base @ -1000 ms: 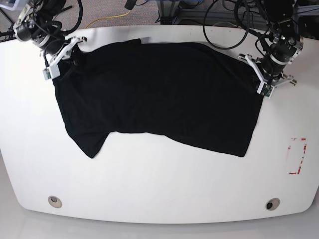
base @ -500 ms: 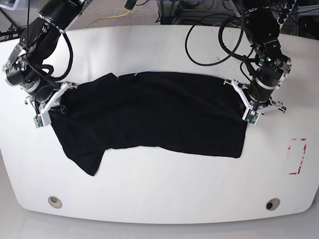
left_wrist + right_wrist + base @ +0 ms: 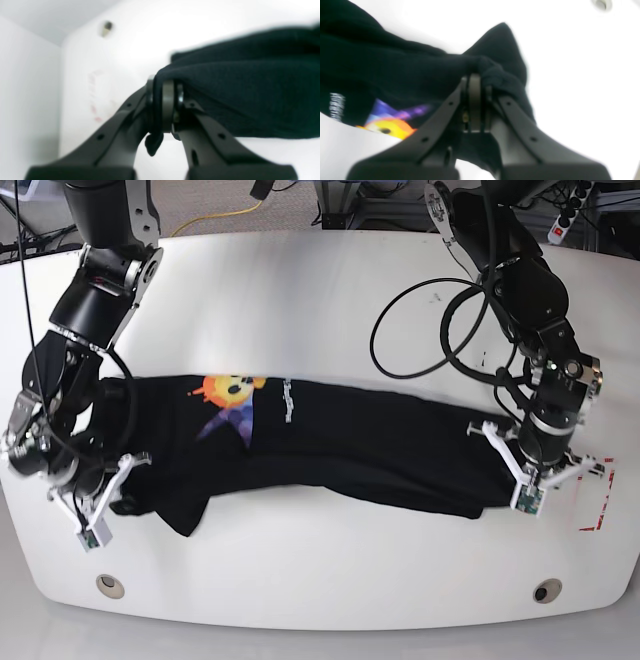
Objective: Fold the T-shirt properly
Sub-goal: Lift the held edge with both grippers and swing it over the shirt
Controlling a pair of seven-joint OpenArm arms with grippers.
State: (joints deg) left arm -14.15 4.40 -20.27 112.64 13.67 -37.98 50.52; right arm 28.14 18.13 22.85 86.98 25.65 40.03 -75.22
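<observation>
Currently we list: T-shirt, folded lengthwise across the desk; left tool and right tool each clamped on an edge; risk: uneven release skews the fold.

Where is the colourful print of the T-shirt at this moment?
In the base view, the print lies face up on the T-shirt, toward the image's left, nearer the right gripper.

Glossy white rounded table, two round grommets near front edge; grey carpet floor behind, yellow cable.
</observation>
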